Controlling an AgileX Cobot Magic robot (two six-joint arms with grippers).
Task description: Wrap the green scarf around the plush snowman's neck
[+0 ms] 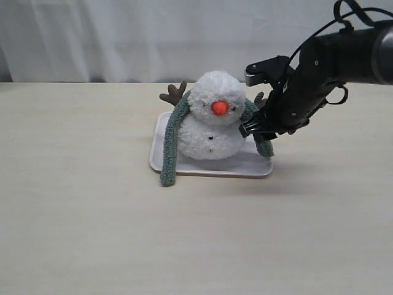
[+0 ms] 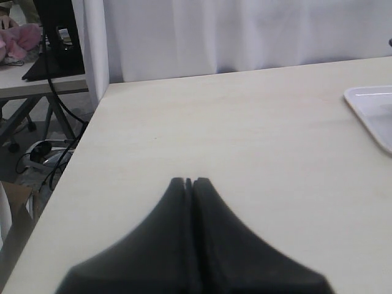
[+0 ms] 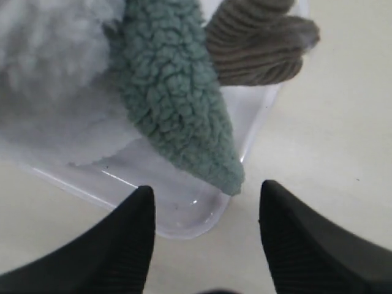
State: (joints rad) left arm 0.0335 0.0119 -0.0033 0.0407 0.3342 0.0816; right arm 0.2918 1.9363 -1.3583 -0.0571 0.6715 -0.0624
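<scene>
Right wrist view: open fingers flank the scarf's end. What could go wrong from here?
1. The right gripper sits low by the tray rim, so closing may pinch the rim, or catch only the green scarf tip, which could slip.
2. The scarf only drapes behind the plush snowman; tugging one end may drag it off or topple the toy, as the left gripper is away, shut.

Lighting bright, diffuse, even; exterior view sharp. Faint soft shadow on tabletop (image 1: 295, 175) beside the tray (image 1: 255, 167). Left wrist view: left claw (image 2: 188, 181) close to lens, dark, blurred. Right wrist view: small glints on tray floor, foreground soft.
</scene>
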